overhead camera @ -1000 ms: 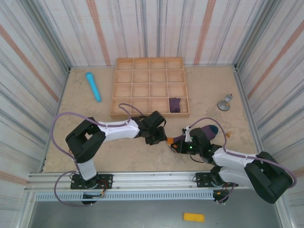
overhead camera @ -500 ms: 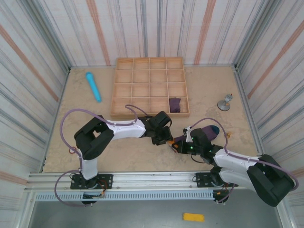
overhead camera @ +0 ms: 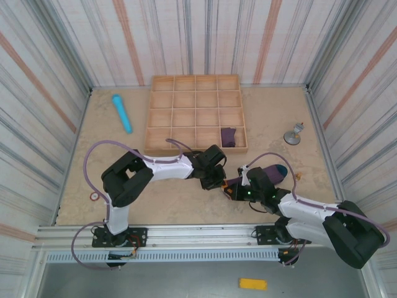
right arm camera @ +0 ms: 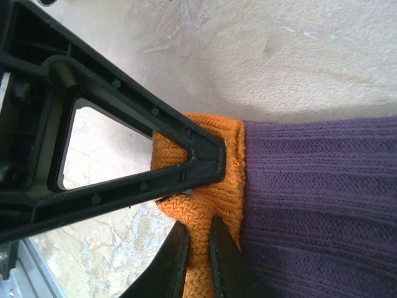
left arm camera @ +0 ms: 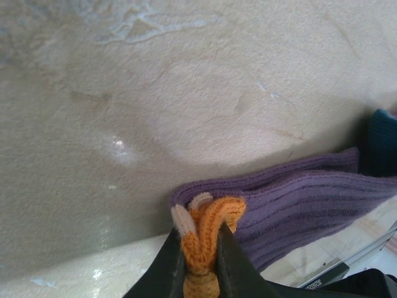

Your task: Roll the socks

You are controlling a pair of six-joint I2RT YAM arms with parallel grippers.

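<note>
Purple sock [overhead camera: 268, 171] lies stretched out flat on the table [overhead camera: 173, 205], near the front edge and between the two arms. Its orange cuff [left arm camera: 208, 233] points left and its teal toe [overhead camera: 280, 169] points right. The left gripper [left arm camera: 200, 239] has its jaws closed tight on a bunched fold of the cuff. The right gripper [right arm camera: 197, 239] pinches the same cuff from the other side, jaws almost together on the knit.

This looks like the very start of the roll, with both grippers holding the cuff end and nothing turned over yet. The next move likely calls for both to fold the cuff over onto the purple leg and wind it toward the toe, moving together so the knit neither stretches nor slips free.

The two grippers crowd each other, nearly touching over the cuff, which leaves little room to turn. The right arm also reaches along part of the sock.

A second sock [overhead camera: 228, 136], already bundled, sits in a front-row compartment of the wooden tray [overhead camera: 149, 133] just beyond. A blue cylinder [overhead camera: 121, 113] lies well apart at the left, and a small metal piece [overhead camera: 293, 135] stands at the right.
</note>
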